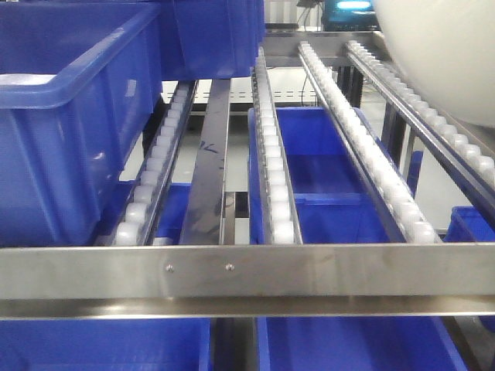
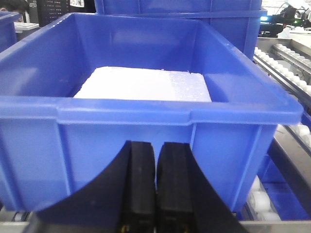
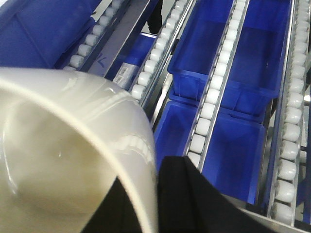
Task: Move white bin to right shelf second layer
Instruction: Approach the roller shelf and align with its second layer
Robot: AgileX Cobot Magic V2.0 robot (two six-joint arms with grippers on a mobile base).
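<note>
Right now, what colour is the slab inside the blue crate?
White, lying flat in the crate; slab shows best in the left wrist view.

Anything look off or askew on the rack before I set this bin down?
Nothing looks damaged or spilled. The white bin hangs tilted above the roller lanes, not yet on them, held by the right gripper.

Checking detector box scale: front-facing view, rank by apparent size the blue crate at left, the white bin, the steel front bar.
1. blue crate, behind the front bar
2. steel front bar, spans the full width
3. white bin, only partly in frame, so its rank is unsure
</note>
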